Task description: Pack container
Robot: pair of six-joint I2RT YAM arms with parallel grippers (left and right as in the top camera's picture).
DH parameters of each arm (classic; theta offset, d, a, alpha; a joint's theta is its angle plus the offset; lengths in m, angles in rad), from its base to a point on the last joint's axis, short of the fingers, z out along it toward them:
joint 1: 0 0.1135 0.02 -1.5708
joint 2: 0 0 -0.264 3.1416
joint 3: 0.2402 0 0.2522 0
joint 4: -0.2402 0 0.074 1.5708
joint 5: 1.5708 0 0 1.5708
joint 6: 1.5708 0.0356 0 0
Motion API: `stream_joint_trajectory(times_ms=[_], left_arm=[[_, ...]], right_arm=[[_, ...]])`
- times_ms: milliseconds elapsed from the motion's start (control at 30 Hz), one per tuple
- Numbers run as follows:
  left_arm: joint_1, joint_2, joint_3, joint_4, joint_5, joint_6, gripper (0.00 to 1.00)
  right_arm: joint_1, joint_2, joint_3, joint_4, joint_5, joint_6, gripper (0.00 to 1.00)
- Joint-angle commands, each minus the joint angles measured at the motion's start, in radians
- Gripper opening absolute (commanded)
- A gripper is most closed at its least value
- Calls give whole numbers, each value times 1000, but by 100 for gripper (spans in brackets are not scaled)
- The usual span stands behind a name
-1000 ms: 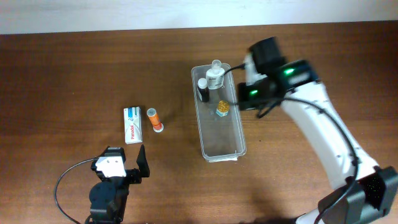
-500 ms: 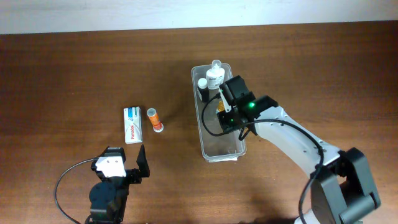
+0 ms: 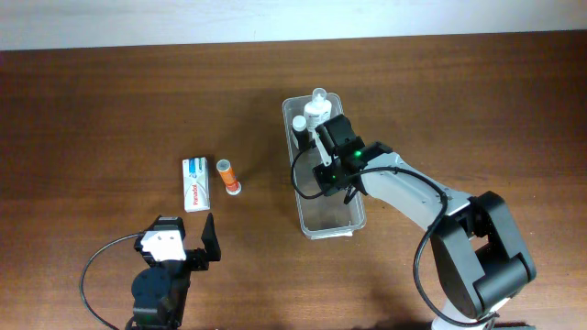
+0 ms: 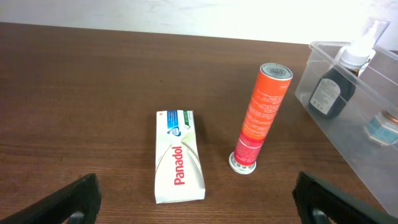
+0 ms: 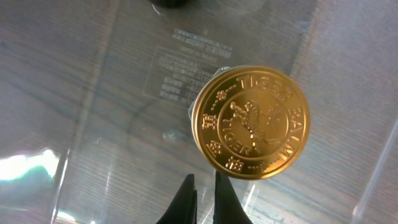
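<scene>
The container (image 3: 326,209), a long clear plastic bin, stands at mid-table; it also shows in the left wrist view (image 4: 357,155). It holds a white spray bottle (image 3: 317,110), a dark bottle (image 3: 299,128) and a gold-lidded Tiger Balm jar (image 5: 250,122). My right gripper (image 3: 332,158) is down inside the bin, over the jar. Its fingers (image 5: 204,186) are shut and empty, just beside the gold lid. My left gripper (image 3: 188,236) is wide open and empty near the front edge (image 4: 199,213).
A white Panadol box (image 3: 195,183) lies and an orange tube (image 3: 227,174) stands on its white cap on the wooden table left of the bin. In the left wrist view the box (image 4: 179,155) and tube (image 4: 261,115) are just ahead of the open fingers.
My right arm swung from the bin's right side to over it and lowered into it, covering the gold-lidded jar in the overhead view. The left arm has not moved.
</scene>
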Motion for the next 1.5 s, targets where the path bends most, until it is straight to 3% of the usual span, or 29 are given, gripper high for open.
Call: stream_joint_trajectory(times_ms=[0,600,1233,1467], left_arm=[[0,-8,-4,2,8,16,99],[0,-8,-4,2,8,16,99],[0,-8,-4,2,8,16,99],[0,-8,-4,2,8,16,99]], right_arm=[[-3,3,-6,19,-4,-11,4],[-3,43,-6,187,-1,-10,4],[-4,56,1,58,3,-6,4],[-4,57,2,77,158,-7,4]])
